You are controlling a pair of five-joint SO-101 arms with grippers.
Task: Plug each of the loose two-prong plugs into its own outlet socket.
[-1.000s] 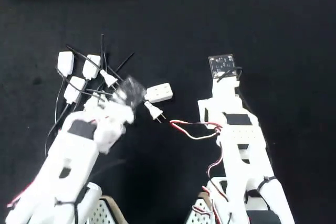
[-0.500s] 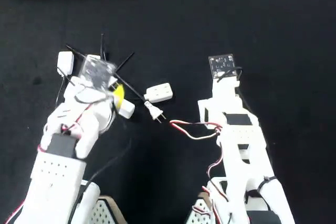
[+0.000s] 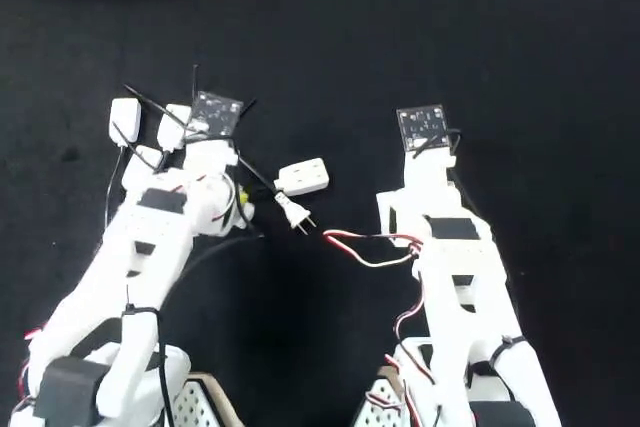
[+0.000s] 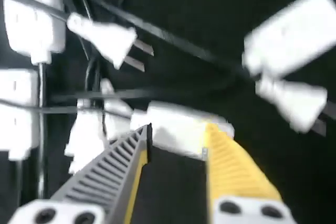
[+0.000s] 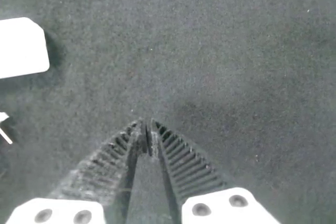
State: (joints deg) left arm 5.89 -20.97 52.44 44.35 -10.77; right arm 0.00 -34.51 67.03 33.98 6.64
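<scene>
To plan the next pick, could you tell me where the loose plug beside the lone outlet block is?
In the high view, the loose plug lies just arm-side of the outlet block, between the two arms, nearer the left gripper.

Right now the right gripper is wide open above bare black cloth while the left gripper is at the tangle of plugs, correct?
Not quite: the right gripper is shut, jaws together, as the right wrist view shows. It is above bare black cloth, and the left gripper is at the tangle of plugs.

The table (image 3: 560,67) wears matt black cloth; the plug (image 3: 292,210) and outlet socket (image 3: 303,176) are smooth white plastic.
</scene>
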